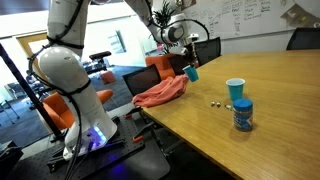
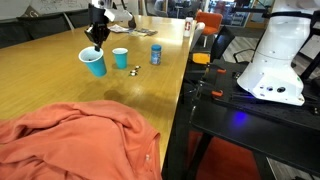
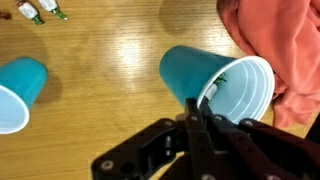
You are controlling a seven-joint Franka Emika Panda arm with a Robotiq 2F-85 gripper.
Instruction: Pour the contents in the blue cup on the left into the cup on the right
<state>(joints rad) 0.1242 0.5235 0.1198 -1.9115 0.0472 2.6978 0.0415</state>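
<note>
A: What is the tool doing?

B: Its 2 fingers are drawn almost together, pinching the wall of a blue cup at the rim. The wrist view suggests 1 finger is inside the mouth and 1 outside.

A: And where is that cup?

B: In an exterior view the blue cup hangs tilted under the tool, well above the tabletop. Its base does not touch the wood. In the wrist view I can make out a small green and white thing inside it.

A: What sits closest to it?

B: A second cup, also blue, stands upright and open just beside it. In the wrist view this second cup is at the left edge, apart from the held 1.

A: Anything further out?

B: A few small objects lie beyond the second cup, then a blue can stands near them. An orange cloth is bunched at the edge of the tabletop, close to the blue cup. The white arm rises from its base beside the tabletop
</note>
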